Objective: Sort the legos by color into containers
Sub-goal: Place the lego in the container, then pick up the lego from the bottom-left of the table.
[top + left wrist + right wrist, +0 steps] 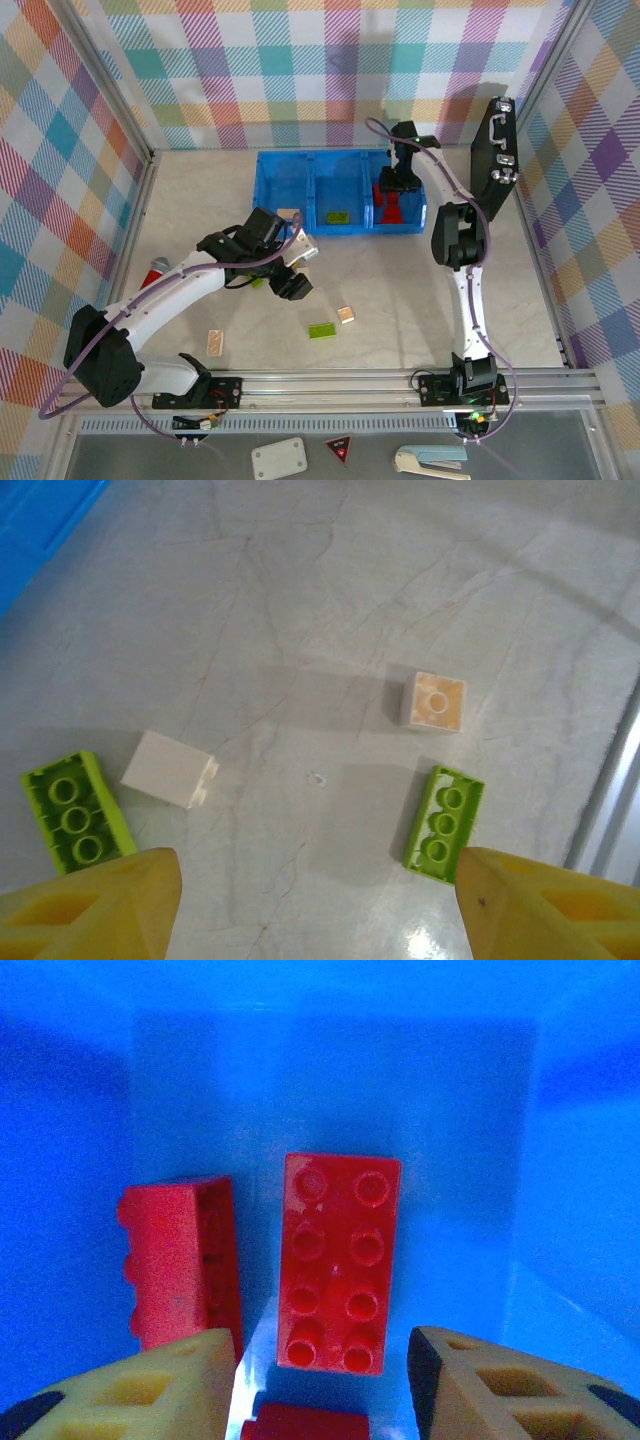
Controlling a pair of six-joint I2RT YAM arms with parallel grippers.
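The top camera looks down from behind over the whole worktop (400,290). The left wrist camera hangs close above its middle. The right wrist camera peers closely into the blue tray (262,190).

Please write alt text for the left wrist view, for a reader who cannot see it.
The open, empty left pincer hangs over a marbled table. On it lie two lime legos and two pale legos.

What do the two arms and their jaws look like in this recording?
The left arm and right arm have white links with black joints and bases. A purple cable loops along each. The jaws are yellow, with moulded hollows.
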